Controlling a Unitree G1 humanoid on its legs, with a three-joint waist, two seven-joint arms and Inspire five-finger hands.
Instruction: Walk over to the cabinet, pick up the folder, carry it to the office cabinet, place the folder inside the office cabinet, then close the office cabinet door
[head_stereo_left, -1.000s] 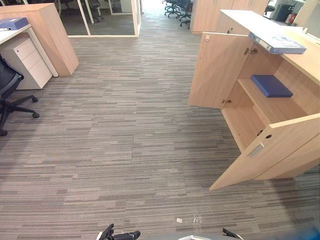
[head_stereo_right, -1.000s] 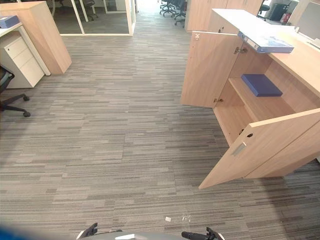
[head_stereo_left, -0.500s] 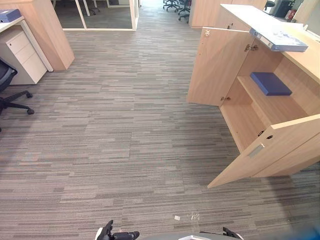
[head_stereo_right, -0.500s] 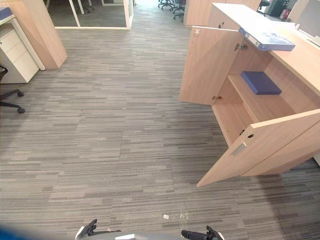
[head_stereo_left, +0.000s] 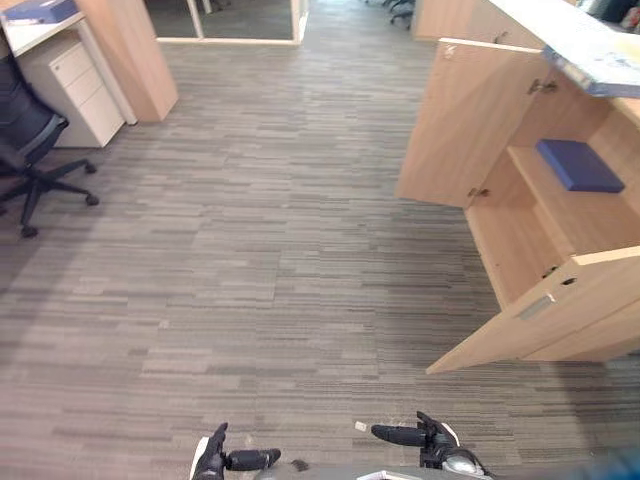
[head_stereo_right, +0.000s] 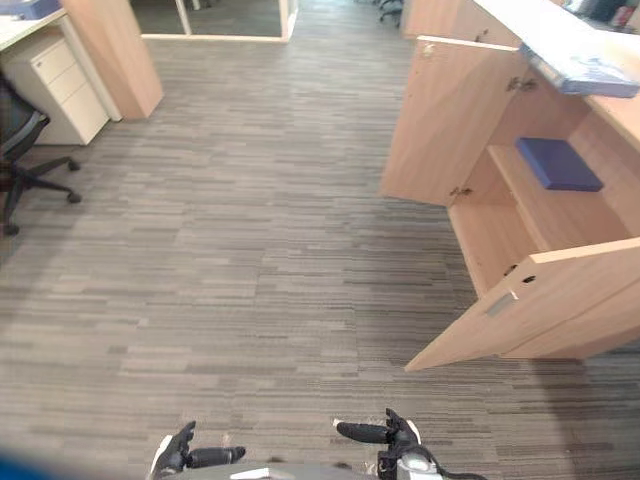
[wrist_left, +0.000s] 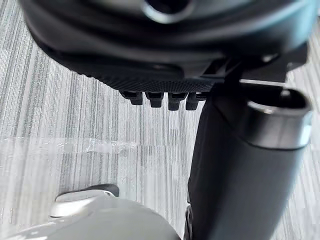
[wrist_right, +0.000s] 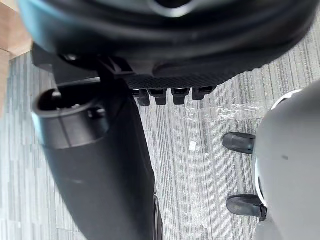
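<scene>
The office cabinet (head_stereo_left: 470, 120) stands at my right with both doors swung open; the nearer door (head_stereo_left: 560, 310) juts out over the carpet. A dark blue folder (head_stereo_left: 578, 165) lies flat on its inner shelf. A pale blue binder (head_stereo_left: 600, 70) rests on the cabinet top. Another blue folder (head_stereo_left: 40, 10) sits on the desk at the far left. My left hand (head_stereo_left: 215, 460) and right hand (head_stereo_left: 415, 435) hang low at the near edge, both open and holding nothing, with carpet past the left hand (wrist_left: 165, 60) and the right hand (wrist_right: 170, 50) in the wrist views.
A black office chair (head_stereo_left: 25, 130) and a white drawer unit (head_stereo_left: 80, 85) stand at the left beside a wooden partition (head_stereo_left: 130, 50). A small white scrap (head_stereo_left: 360, 426) lies on the carpet near my right hand. Open carpet lies between me and the cabinet.
The camera has shifted, so the cabinet sits further right and the chair shows more. Both hands, the right one most, reach further into view at the bottom.
</scene>
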